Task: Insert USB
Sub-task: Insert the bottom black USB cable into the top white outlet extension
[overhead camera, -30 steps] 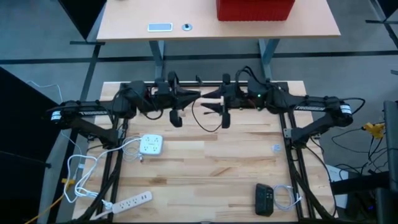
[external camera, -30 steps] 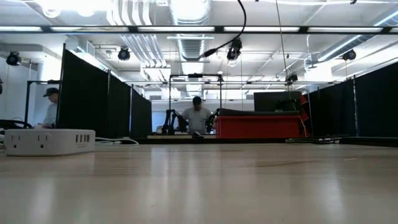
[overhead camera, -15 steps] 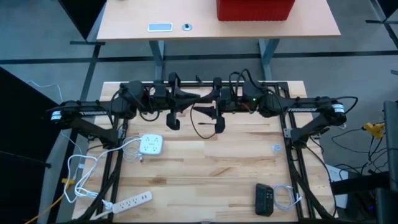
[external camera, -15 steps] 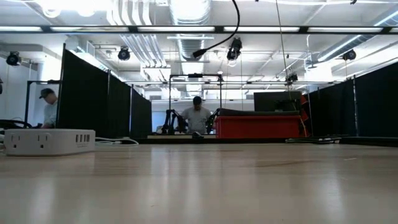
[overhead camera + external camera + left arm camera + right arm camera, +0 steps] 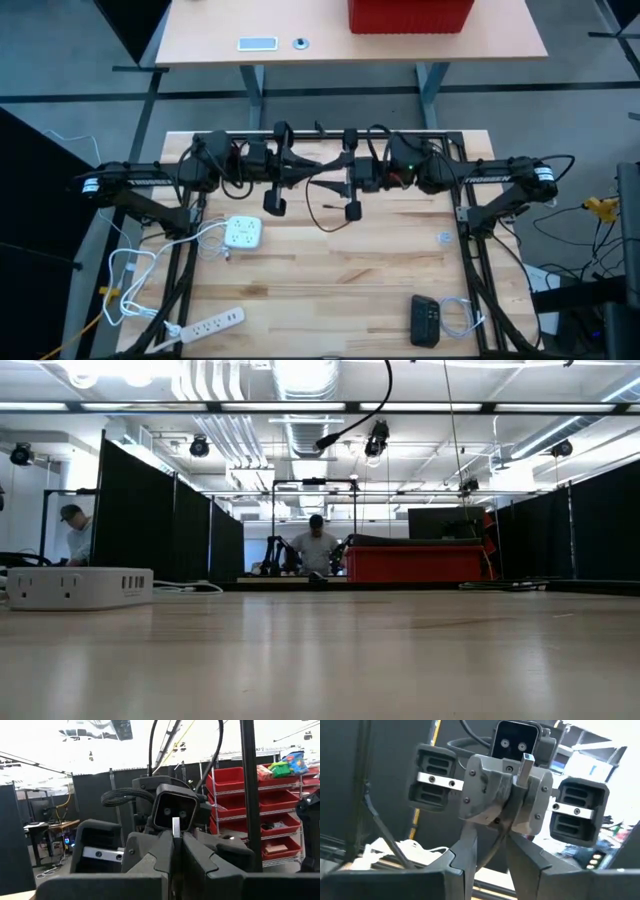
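My two arms meet high above the table's far middle. My left gripper point(image 5: 507, 807) is shut on the USB plug point(image 5: 525, 766), whose silver end sticks out past its fingers. The black USB cable point(image 5: 326, 218) hangs below in a slack loop, and its loose end point(image 5: 326, 441) dangles in the air. My right gripper point(image 5: 493, 831) is open. It faces the left gripper tip to tip, with its fingers on either side of the spot just under the left fingers. I cannot tell whether they touch anything. A white charging hub point(image 5: 242, 233) lies flat on the table at the left. My left gripper pinches the USB plug point(image 5: 175, 831) between its two fingers. The fingers lie level and point toward the table's right. The silver end point(image 5: 525, 762) stands up out of the fingers. Plug and cable are clear of the table, and the cable hangs slack.
A white power strip point(image 5: 206, 324) lies at the near left with white cords point(image 5: 150, 265) leading to the hub. A black device point(image 5: 425, 320) with a white cable sits near the right front. Beyond the table stand another desk, a red bin point(image 5: 410, 15) and people point(image 5: 317, 545).
My right gripper has moved toward the table's left, up to the left gripper, until the two meet tip to tip. The hanging cable loop and its loose end have swung slightly.
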